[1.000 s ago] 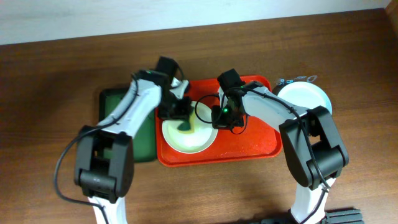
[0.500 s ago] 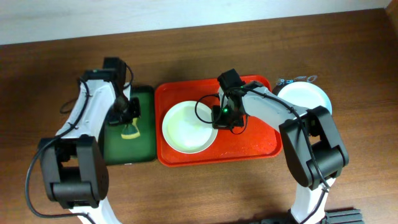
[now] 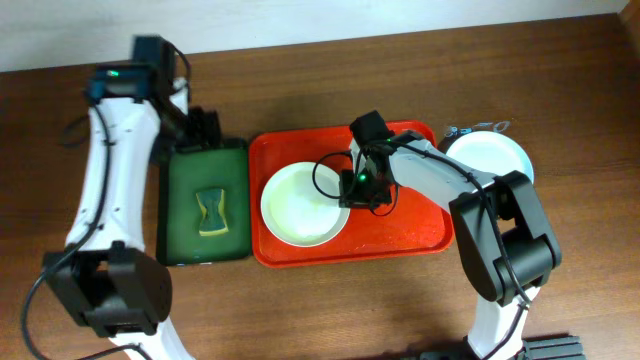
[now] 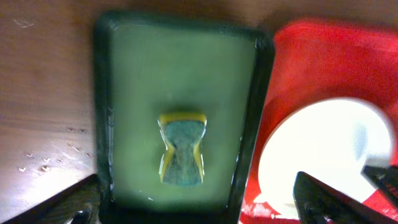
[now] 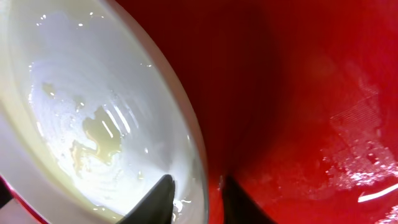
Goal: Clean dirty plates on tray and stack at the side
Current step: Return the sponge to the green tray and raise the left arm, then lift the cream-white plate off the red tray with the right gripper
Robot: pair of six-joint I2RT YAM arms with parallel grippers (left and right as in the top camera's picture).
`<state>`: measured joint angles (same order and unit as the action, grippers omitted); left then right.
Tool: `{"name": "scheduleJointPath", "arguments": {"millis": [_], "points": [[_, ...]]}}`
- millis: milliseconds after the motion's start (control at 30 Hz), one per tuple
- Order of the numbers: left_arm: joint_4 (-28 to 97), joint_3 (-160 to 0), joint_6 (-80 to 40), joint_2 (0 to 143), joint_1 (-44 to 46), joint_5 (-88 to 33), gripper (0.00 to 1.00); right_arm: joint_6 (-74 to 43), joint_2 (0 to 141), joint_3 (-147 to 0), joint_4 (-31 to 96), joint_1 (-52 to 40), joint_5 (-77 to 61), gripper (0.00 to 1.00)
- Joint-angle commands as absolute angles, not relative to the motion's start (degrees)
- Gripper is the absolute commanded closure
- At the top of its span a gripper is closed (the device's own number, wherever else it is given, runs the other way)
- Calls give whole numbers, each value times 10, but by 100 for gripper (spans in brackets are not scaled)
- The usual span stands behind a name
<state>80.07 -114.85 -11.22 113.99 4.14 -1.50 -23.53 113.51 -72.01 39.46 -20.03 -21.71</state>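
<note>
Looking from overhead, you have one plate (image 3: pixel 300 208) on the red tray (image 3: pixel 400 238) with the right gripper (image 3: pixel 362 192) at its rim. A second plate (image 3: pixel 488 156) sits just off the tray.

At the left wrist, your left gripper (image 4: pixel 196 205) hangs wide open and empty above the sponge (image 4: pixel 181 149).

At the right wrist, the fingers (image 5: pixel 158 200) straddle the rim closely, but you cannot tell whether they grip it. A wet yellowish film shows on the plate, so a lift now could slip or stack it dirty.

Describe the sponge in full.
The sponge is small and hourglass-shaped, pinched at the waist, with yellow foam showing along its edges and a grey-green scouring face turned up. It lies flat, lengthwise, near the middle of the green tray, clear of the rim. Only the tray floor touches it; the left gripper is open and off it.
</note>
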Motion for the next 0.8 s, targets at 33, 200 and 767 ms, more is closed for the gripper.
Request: {"name": "scheduleJointPath", "arguments": {"millis": [33,200,767], "points": [[830,-1218,-135,1127,-21,-11,1,-234,1139,-712,395,-202,-203,96],[830,-1218,-135,1127,-41,-11,1,-234,1139,-712,393,-202,-203,96],[830,-1218,-135,1127,-41,-11,1,-227,1138,-879,595,-148,-226,96]]}}
